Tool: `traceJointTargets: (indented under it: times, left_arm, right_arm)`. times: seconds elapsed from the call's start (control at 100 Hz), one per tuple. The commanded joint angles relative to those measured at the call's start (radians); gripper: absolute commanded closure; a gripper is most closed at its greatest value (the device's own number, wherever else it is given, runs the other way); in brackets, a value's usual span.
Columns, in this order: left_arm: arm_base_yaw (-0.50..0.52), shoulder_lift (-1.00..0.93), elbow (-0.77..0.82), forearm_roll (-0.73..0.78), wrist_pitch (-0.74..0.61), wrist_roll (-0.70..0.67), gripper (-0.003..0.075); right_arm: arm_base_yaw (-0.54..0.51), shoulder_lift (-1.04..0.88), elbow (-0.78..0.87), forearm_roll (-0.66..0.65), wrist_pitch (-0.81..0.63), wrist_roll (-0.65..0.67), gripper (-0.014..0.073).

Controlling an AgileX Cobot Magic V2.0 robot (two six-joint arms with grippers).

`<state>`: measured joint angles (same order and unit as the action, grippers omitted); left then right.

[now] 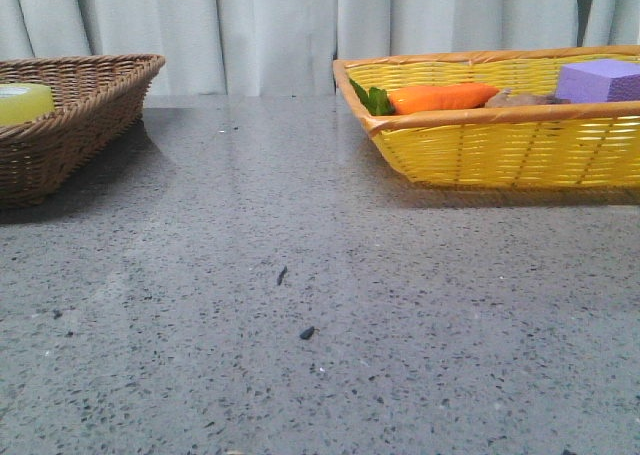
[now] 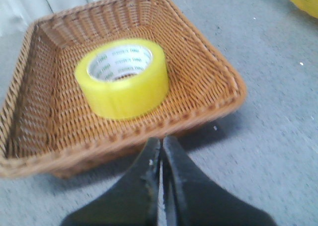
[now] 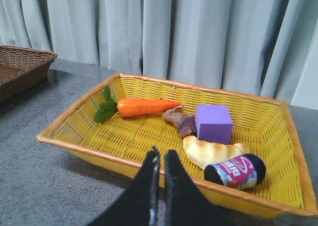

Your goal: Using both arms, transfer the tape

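Observation:
The tape (image 2: 122,77), a wide yellow roll with a white core and green print, lies flat in the brown wicker basket (image 2: 208,62). In the front view only its yellow top (image 1: 22,102) shows above the basket rim (image 1: 90,70) at the far left. My left gripper (image 2: 161,144) is shut and empty, just outside the basket's near rim, short of the tape. My right gripper (image 3: 161,156) is shut and empty, in front of the yellow basket (image 3: 99,154). Neither gripper shows in the front view.
The yellow basket (image 1: 500,145) at the right holds a carrot (image 3: 146,107), a purple block (image 3: 213,124), a croissant (image 3: 211,151), a small jar (image 3: 236,171) and a brown item (image 3: 180,121). Grey speckled table (image 1: 300,305) lies between the baskets. A curtain (image 1: 270,25) hangs behind.

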<state>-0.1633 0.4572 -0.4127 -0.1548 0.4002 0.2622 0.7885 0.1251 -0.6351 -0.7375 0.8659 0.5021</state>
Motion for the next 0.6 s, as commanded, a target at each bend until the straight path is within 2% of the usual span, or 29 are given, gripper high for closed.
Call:
traceJointTargets:
  times: [0.0,0.23,0.59]
  left_arm:
    - [-0.002,-0.084,0.042,-0.045,-0.093,0.000,0.0741]
    - [-0.002,-0.260,0.110,-0.067,-0.128,0.000,0.0741]
    - [-0.002,-0.277,0.108,-0.067,-0.142,0.000,0.0741]
  right_arm:
    - [-0.003,0.004,0.007,-0.086,-0.083,0.011,0.0666]
    - [-0.003,-0.031,0.063,-0.139,-0.075,0.014,0.0668]
    - [-0.003,-0.031,0.063,-0.139,-0.066,0.014,0.0668]
